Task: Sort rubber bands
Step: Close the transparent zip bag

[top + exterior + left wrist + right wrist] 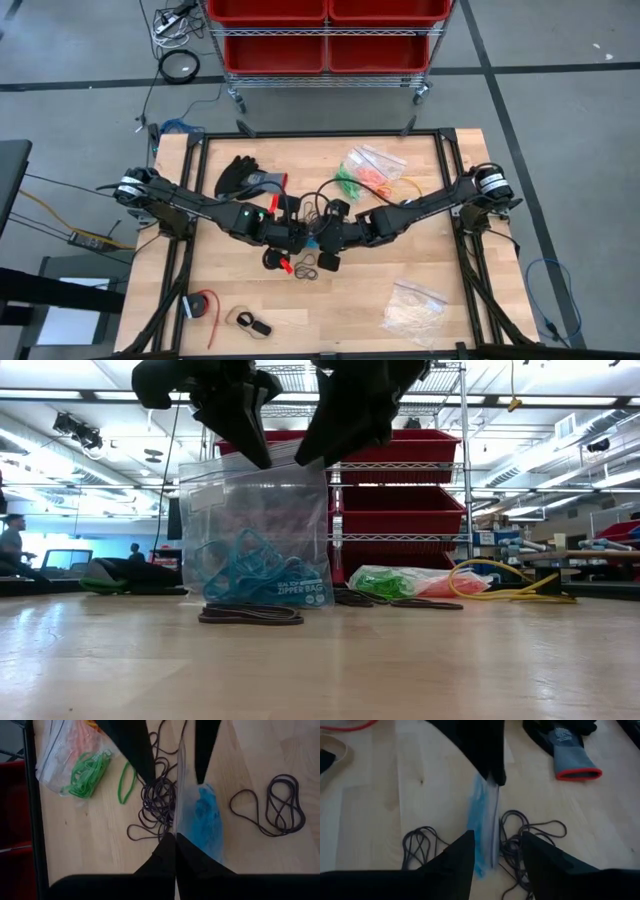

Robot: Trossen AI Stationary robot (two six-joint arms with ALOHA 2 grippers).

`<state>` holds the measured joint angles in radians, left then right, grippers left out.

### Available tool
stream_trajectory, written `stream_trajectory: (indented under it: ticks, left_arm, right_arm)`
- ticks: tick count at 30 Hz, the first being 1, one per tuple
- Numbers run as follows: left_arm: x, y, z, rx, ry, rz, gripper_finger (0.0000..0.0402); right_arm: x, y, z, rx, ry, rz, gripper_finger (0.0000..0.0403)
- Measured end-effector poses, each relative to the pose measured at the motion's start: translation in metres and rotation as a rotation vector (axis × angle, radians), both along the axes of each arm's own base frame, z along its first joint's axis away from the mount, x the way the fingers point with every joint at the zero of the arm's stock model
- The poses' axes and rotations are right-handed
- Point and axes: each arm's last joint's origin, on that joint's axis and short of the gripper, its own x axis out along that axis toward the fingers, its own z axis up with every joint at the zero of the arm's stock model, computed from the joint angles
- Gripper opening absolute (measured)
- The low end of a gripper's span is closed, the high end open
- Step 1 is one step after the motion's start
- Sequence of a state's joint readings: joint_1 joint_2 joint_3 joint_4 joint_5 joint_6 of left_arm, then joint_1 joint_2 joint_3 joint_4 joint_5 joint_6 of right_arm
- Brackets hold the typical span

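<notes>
A clear zipper bag (255,535) with blue rubber bands inside stands upright at the table's middle. My left gripper (175,840) is shut on its top edge. My right gripper (495,852) is open, with one finger on either side of the bag (485,820) near its top right corner; I cannot tell whether it touches. Loose black rubber bands (160,800) lie in a heap beside the bag, more black loops (280,805) lie on its other side, and a single green band (125,782) lies loose. A second clear bag (365,175) with green and orange bands lies toward the far edge. My left gripper pinches the bag's top edge (245,468), about midway along it, between its two fingers. The fingers slant down from the table's left. The bag hangs upright below them, edge-on to the wrist view, with its bottom (255,600) on the table.
A black glove with a grey and red cuff (245,178) lies at the far left. A clear bag of whitish pieces (415,305) lies near right, a yellow cable (510,585) far right, and a red and black object (205,305) near left. A cart with red bins (325,35) stands beyond the table.
</notes>
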<state>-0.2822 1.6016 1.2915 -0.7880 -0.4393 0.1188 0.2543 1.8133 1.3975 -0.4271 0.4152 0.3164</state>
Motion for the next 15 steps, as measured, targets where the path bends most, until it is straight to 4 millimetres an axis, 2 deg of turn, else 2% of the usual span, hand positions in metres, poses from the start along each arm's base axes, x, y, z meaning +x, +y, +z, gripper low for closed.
stream_trajectory:
  ticks: [6,8,12,15]
  left_arm:
    - [0.001,-0.001,0.001,-0.001,-0.013,-0.005,0.0001]
    - [0.001,-0.001,0.001,-0.001,-0.013,-0.005,0.0001]
    - [0.001,-0.001,0.001,-0.001,-0.013,-0.006,0.0001]
    - [0.001,-0.001,0.001,-0.001,-0.015,-0.007,0.0001]
  right_arm:
    - [0.002,-0.007,-0.001,0.029,0.007,0.005,0.0123]
    - [0.002,-0.008,0.0,0.03,0.008,0.009,0.0102]
    - [0.003,-0.01,-0.001,0.041,0.018,0.038,0.0023]
    - [0.002,-0.014,-0.008,0.07,0.023,0.049,0.0011]
